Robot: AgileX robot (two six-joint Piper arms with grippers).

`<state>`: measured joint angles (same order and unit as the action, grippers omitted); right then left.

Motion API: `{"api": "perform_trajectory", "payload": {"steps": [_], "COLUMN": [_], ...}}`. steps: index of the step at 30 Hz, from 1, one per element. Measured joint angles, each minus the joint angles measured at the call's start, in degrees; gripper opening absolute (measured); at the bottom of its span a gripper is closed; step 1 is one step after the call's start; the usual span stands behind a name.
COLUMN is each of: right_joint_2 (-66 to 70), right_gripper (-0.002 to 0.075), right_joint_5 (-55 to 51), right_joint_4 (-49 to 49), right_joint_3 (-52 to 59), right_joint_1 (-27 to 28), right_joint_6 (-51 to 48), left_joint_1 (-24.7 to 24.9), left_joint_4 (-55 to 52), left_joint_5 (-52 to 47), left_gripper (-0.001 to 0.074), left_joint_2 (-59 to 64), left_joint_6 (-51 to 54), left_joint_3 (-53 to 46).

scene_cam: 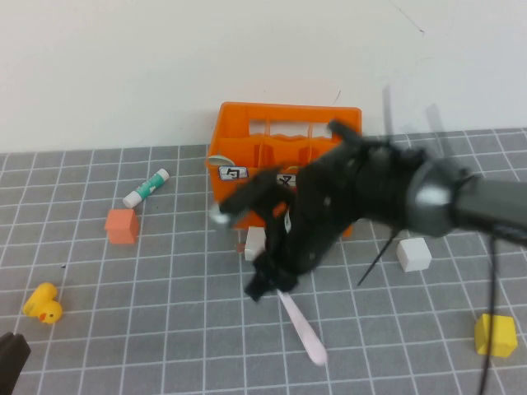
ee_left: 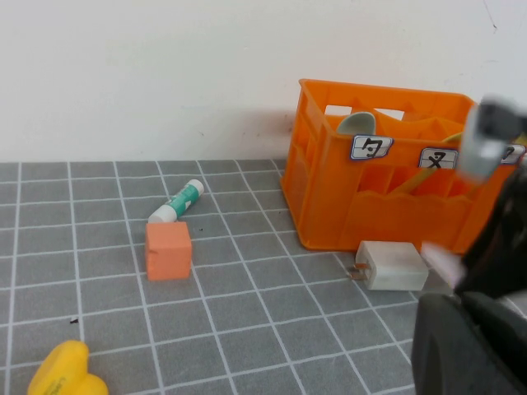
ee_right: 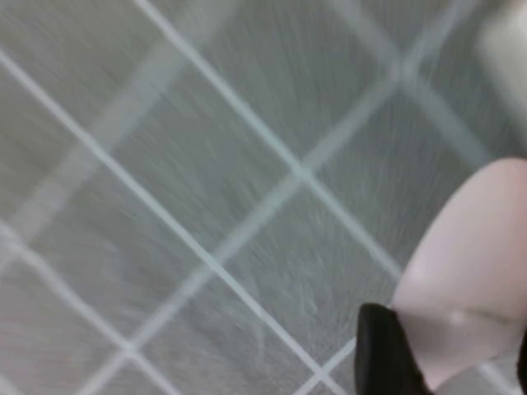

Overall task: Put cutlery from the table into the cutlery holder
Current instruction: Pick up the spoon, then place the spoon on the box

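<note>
While the right end effector [scene_cam: 276, 284] is reaching down in front of the cutlery holder [scene_cam: 288, 132], its jaws are sitting around one end of the pale pink spoon [scene_cam: 303, 329], which is being held up off the table [scene_cam: 165, 329] with its other end pointing toward the robot; in the right wrist view a dark finger [ee_right: 383, 350] is pressing against the pink plastic, so the jaws are looking narrowed onto the spoon, though whether the hold is firm is hard to judge. A mint-green spoon [ee_left: 356, 123] and a yellow piece [ee_left: 420, 177] are already standing in the holder's compartments. The left end effector [scene_cam: 10, 362] is parked at the near left corner, fully closed and holding nothing. Risks are coming mainly from the grip point: since the spoon is being pinched near one end, it could be pivoting or slipping out as it is lifted, and thin smooth plastic is offering little to bite on. A white block [scene_cam: 255, 243] is sitting just beside the holder's front wall, near the arm, and could be getting nudged. On the way up, the dangling spoon could be catching the holder's rim and tipping the light crate, or landing outside a compartment
</note>
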<state>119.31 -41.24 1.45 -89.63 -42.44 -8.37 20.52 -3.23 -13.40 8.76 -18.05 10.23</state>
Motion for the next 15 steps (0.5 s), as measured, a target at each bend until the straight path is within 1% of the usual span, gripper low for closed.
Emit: {"api": "perform_trajectory", "payload": {"steps": [4, 8, 15], "right_joint_2": [-6.7, -13.0, -17.2], "right_gripper": [0.0313, 0.0313, 0.0310], "right_joint_5": [2.0, 7.2, 27.4], "right_joint_4": [0.0, 0.0, 0.0], "right_joint_3": [0.0, 0.0, 0.0], "right_joint_1": [-0.6, -0.7, -0.7], "right_joint_6": [-1.3, -2.3, -4.8], "left_joint_1": [0.0, 0.0, 0.0], "left_joint_4": [0.0, -0.1, -0.1], "left_joint_5": [0.0, 0.0, 0.0], "left_gripper": [-0.0001, -0.0001, -0.0001], "left_joint_2": [0.0, 0.0, 0.0], "left_joint_6": [0.0, 0.4, 0.7], "left_joint_3": [0.0, 0.0, 0.0]}}
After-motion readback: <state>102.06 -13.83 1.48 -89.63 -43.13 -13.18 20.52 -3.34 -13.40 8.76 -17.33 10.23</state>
